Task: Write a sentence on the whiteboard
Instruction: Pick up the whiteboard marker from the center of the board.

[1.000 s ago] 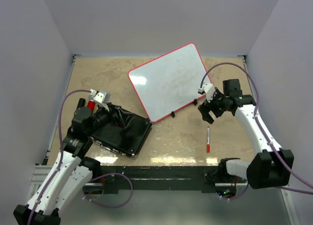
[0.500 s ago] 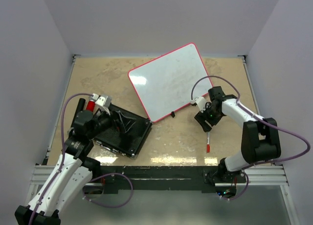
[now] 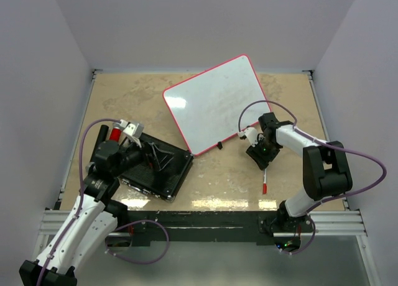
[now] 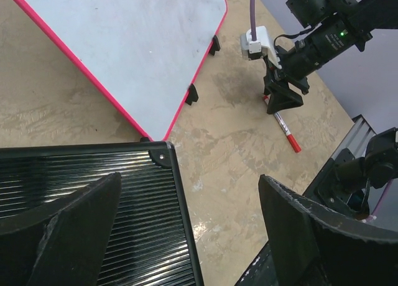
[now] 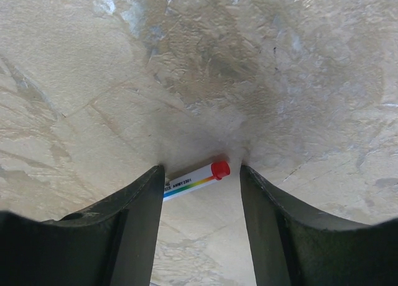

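Mottled beige tabletop (image 3: 124, 99) inside pale walls. Toward far edge, whiteboard (image 3: 214, 102), blank, nothing written. Toward near right corner, red-capped marker (image 3: 265, 180) flat between right jaws, parted astride it, presumably for pickup. Left jaws wide apart over black ribbed slab (image 4: 124, 168), gripping nothing.

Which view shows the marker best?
Left wrist: nearly the whole marker shows, large and sharp. Right wrist shows only one red-tipped end between the right tool's fingers; top external shows it small.
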Action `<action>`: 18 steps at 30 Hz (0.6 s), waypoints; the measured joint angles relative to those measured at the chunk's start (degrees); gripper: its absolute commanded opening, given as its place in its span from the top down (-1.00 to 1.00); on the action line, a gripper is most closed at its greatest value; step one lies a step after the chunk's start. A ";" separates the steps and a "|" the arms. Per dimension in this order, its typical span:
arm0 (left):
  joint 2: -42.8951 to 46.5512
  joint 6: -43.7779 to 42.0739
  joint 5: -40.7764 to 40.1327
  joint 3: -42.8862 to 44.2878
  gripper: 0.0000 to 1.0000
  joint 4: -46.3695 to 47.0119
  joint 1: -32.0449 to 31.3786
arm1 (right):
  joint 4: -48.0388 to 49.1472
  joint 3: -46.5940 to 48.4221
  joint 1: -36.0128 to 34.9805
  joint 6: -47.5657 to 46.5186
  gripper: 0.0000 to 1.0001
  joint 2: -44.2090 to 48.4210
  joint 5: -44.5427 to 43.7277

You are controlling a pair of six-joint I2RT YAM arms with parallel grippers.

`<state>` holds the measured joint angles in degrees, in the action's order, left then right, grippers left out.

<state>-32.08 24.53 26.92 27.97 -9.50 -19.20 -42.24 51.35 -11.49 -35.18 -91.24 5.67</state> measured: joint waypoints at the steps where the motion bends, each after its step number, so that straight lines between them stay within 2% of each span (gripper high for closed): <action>1: 0.00 0.02 0.13 -0.15 -0.91 0.09 0.00 | -0.20 -0.04 -0.15 -0.02 -0.08 0.00 -0.13; 8: 0.11 0.17 0.98 -0.61 -0.89 0.28 0.00 | -2.08 -0.11 -0.50 -0.66 -0.08 0.02 -0.35; 11: 0.11 0.20 1.38 -0.63 -0.88 0.55 0.00 | -3.28 -0.11 -0.68 -0.90 -0.01 -0.07 -0.31; 18: 0.50 0.37 2.47 -0.70 -0.83 1.53 0.00 | -4.87 -0.07 -2.43 -0.94 0.29 -0.63 -0.90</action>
<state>-31.57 24.91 29.39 27.27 -7.97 -19.20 -47.11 51.29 -13.91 -36.12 -91.88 4.78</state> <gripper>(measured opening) 0.928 0.420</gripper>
